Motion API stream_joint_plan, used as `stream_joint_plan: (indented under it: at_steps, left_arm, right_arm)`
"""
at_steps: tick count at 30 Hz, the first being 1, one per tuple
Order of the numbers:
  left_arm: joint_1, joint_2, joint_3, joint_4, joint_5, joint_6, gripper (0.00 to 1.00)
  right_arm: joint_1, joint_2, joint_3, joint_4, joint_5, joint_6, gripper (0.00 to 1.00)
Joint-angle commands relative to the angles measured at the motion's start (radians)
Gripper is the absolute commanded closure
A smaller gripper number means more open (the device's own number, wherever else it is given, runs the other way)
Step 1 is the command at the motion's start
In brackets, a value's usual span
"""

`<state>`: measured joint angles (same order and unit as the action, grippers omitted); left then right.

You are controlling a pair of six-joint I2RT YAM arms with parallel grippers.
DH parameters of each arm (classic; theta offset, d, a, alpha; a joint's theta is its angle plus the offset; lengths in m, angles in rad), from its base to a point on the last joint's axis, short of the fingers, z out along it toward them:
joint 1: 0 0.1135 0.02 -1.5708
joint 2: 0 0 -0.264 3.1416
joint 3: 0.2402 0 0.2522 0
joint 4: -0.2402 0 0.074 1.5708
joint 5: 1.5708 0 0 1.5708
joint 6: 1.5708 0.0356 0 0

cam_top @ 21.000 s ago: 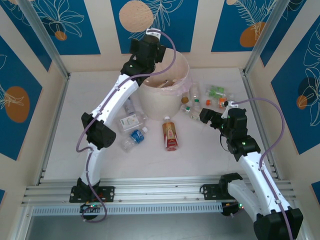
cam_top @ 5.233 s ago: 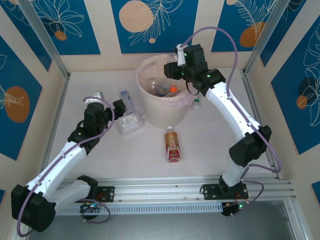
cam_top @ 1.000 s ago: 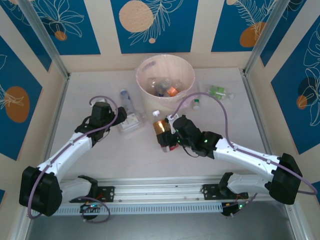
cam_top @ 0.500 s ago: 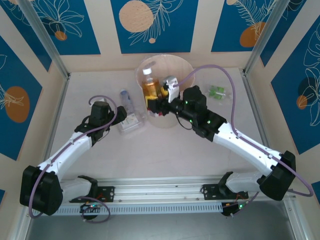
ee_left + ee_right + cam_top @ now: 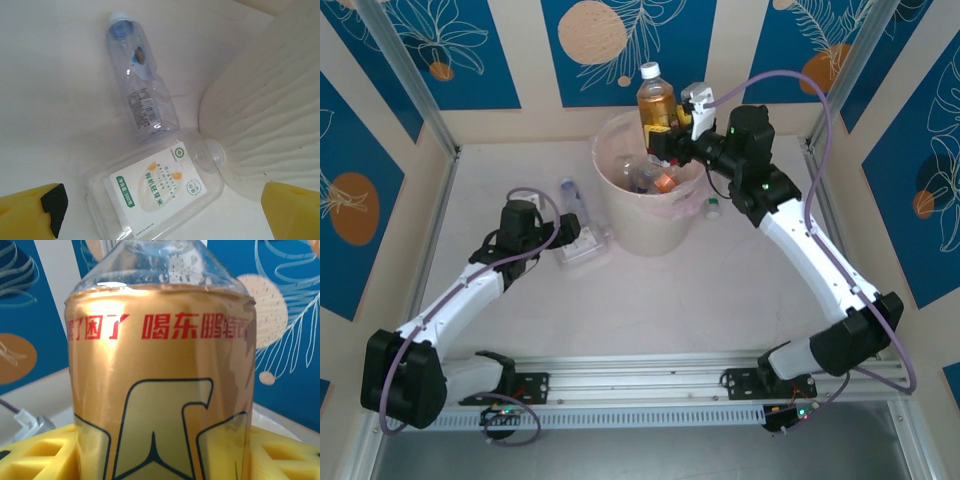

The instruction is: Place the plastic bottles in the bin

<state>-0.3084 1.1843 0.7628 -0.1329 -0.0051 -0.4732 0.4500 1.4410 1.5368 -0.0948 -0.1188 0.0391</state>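
The right gripper (image 5: 667, 133) is clamped on the lower body of a gold-labelled bottle (image 5: 657, 98), holding it upright with its white cap on top, above the far side of the cream bin (image 5: 620, 222). In the right wrist view that bottle's gold label with red characters (image 5: 160, 390) sits between the yellow fingers (image 5: 37, 455), pressed at either side. The bin stands at the back middle of the white table (image 5: 720, 290), its clear liner folded over the rim, and several bottles in the bin (image 5: 650, 178) lie heaped inside, one with an orange cap. Just beside the bin on its right, a small green-capped bottle (image 5: 713, 207) lies on the table. The left gripper (image 5: 565, 228) is low over the table on the bin's left, its jaws spread wide and gripping nothing. Ahead of it in the left wrist view lies a flat clear bottle with a white and green label (image 5: 155, 192), its neck close against the bin's wall (image 5: 270, 120), and just beyond that, touching it, a slim clear bottle with a pale blue cap (image 5: 142, 100) lies on its side.
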Motion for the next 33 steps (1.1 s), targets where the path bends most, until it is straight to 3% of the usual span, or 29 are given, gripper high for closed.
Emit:
stream_joint_plan:
  at_steps: [1,5,11,16,27,33]
  left_arm:
    - [0.014,0.038,0.047,0.024,0.082,0.158,0.0]
    - [0.013,0.052,0.059,0.03,0.052,0.167,0.0]
    - [0.014,0.048,0.055,0.0,0.054,0.184,0.0]
    - [0.014,0.046,0.055,-0.021,0.07,0.247,0.0]
    - [0.013,0.086,0.08,-0.033,0.064,0.332,0.0]
    - [0.014,0.164,0.115,-0.087,0.087,0.394,0.0]
  right_arm:
    - [-0.009,0.071,0.087,-0.211,-0.143,-0.092,0.48]
    - [-0.003,0.163,0.189,-0.353,-0.214,-0.118,0.46]
    - [-0.002,0.254,0.279,-0.483,-0.189,-0.15,0.39]
    - [-0.007,0.28,0.338,-0.576,-0.189,-0.19,0.19]
    - [-0.009,0.194,0.288,-0.48,-0.07,-0.114,0.01]
    - [-0.01,0.074,0.141,-0.314,0.014,-0.04,0.01]
